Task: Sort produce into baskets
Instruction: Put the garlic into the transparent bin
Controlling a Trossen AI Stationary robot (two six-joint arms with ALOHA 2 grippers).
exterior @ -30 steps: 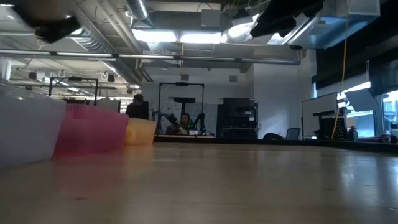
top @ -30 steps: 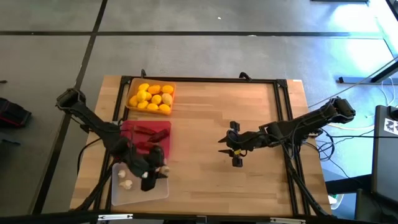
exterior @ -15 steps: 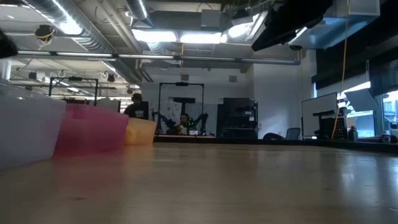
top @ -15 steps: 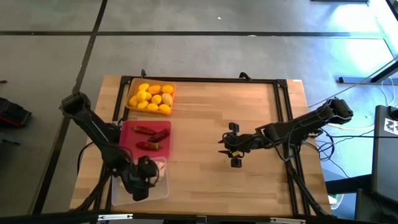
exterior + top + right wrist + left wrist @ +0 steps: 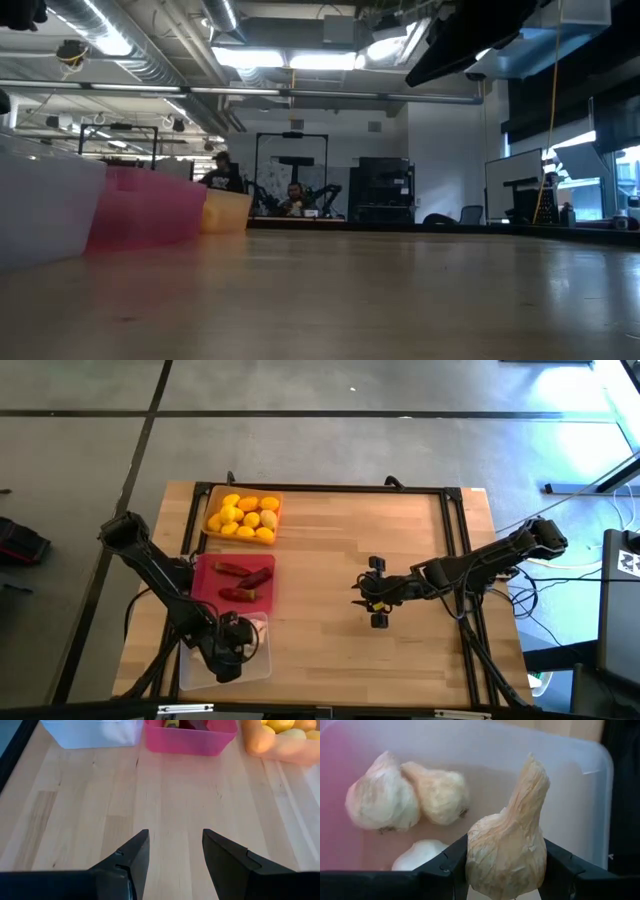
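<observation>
My left gripper [image 5: 228, 650] is over the clear basket [image 5: 252, 670] at the table's near left and is shut on a white garlic bulb [image 5: 505, 850]. Three other garlic bulbs [image 5: 380, 795] lie on that basket's floor. Dark red chillies [image 5: 240, 572] lie in the red basket [image 5: 204, 592]. Lemons [image 5: 245, 515] fill the orange basket [image 5: 211, 493]. My right gripper [image 5: 362, 600] hangs open above the bare table middle, its fingers [image 5: 131, 855] around nothing. My left gripper pinches the garlic bulb's fat body [image 5: 476, 851] between its two fingers [image 5: 446, 866], one on each side. It comes from above, slanting down into the clear basket. The bulb's pointed neck [image 5: 532, 777] sticks out past the fingertips. Whether the bulb touches the basket floor, I cannot tell.
The three baskets stand in a row along the table's left side, seen side-on as clear [image 5: 45, 215], red [image 5: 150, 215] and orange [image 5: 228, 212]. A black frame [image 5: 455, 540] edges the tabletop. Bare wood [image 5: 330, 650] stretches between the baskets and my right gripper.
My left gripper has sunk toward the table's near edge, from beside the red basket's near end into the clear basket, rolling its wrist as it went. It has kept the garlic bulb between its fingers.
</observation>
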